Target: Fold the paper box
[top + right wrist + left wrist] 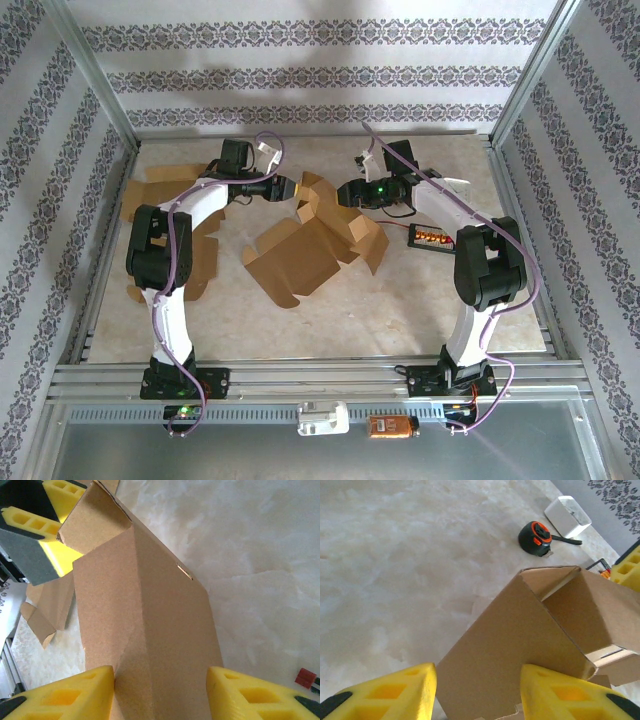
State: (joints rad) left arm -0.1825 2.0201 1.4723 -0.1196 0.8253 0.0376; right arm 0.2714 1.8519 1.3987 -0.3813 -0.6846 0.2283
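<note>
Count: 1 paper box (pixel 310 245), 1 tape measure (pixel 536 539), 1 white container (pixel 567 516). Flat blanks (pixel 150 195) overlap on the bench (pixel 400 310), number unclear.

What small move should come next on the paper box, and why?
Probably close the left gripper onto the paper box wall: the cardboard sits between its fingers, and the right gripper appears to clamp the other side.

We are looking at a robot test cell: a metal frame (pixel 320 372) boxes in a marble-look surface (pixel 340 320), patterned wallpaper panels (pixel 300 75) stand as backdrop, and flat cardboard blanks (pixel 145 198) and a tape measure (pixel 536 538) lie about.
</note>
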